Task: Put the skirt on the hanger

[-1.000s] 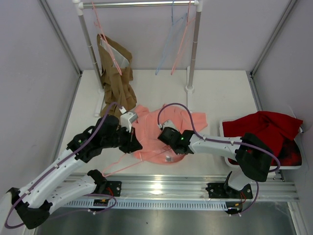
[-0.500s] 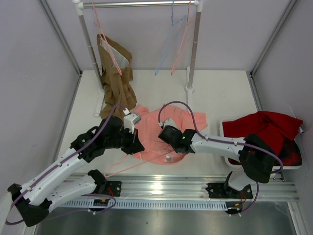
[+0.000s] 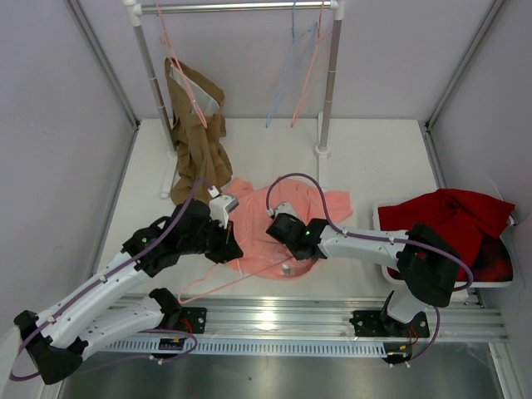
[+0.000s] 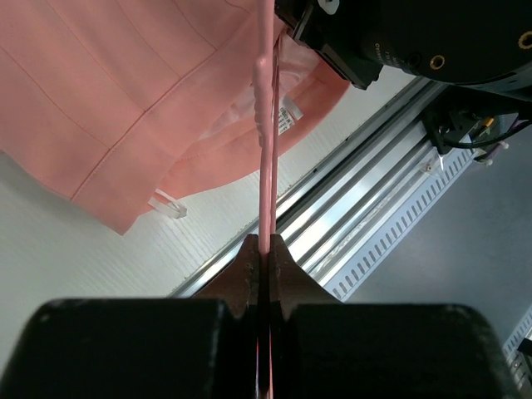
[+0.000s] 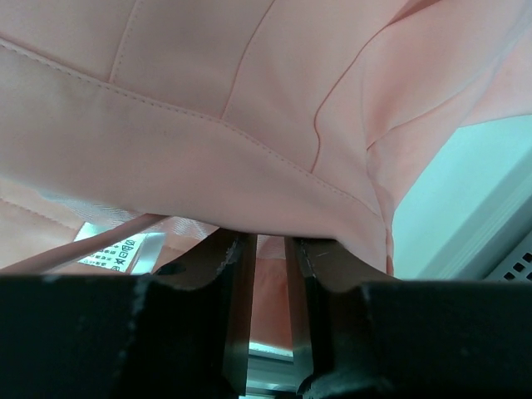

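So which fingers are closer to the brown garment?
Left. The left fingers, shut on the hanger, are close to the lower end of the brown garment; the right fingers are farther right, at the skirt.

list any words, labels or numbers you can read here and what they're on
White care label on the skirt: small symbols and lines of print, too small and blurred to read in either wrist view.
No other word, brand, number or sign can be read in any view.
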Tool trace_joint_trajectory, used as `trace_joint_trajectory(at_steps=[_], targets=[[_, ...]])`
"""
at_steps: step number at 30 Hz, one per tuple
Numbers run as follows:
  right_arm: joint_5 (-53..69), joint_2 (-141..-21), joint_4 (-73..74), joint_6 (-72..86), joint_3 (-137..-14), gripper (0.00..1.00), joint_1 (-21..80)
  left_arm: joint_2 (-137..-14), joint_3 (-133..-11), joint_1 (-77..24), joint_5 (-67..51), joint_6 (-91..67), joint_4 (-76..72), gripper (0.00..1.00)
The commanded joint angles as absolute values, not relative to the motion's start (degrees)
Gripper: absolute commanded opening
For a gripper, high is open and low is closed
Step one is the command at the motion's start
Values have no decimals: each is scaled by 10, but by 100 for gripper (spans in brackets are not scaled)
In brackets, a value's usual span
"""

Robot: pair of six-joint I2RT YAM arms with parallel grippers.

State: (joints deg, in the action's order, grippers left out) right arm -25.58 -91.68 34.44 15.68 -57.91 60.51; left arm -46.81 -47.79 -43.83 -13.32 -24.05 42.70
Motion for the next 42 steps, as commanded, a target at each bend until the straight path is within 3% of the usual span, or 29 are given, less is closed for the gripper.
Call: trace_joint_trajectory(at_steps=[1, 20, 24, 30, 42], targets=[[-252, -924, 332, 156, -600, 25, 603, -466, -475, -443, -120, -251, 420, 0], [-250, -932, 328, 158, -585, 24, 594, -468, -473, -449, -120, -253, 417, 0], [-250, -928, 328, 159, -583, 19, 592, -469, -474, -451, -120, -254, 417, 0], [-248, -925, 329, 161, -582, 1, 590, -470, -473, -453, -120, -254, 417, 0], [-250, -876, 353, 172, -603, 0, 583, -468, -468, -457, -148, -254, 393, 0]])
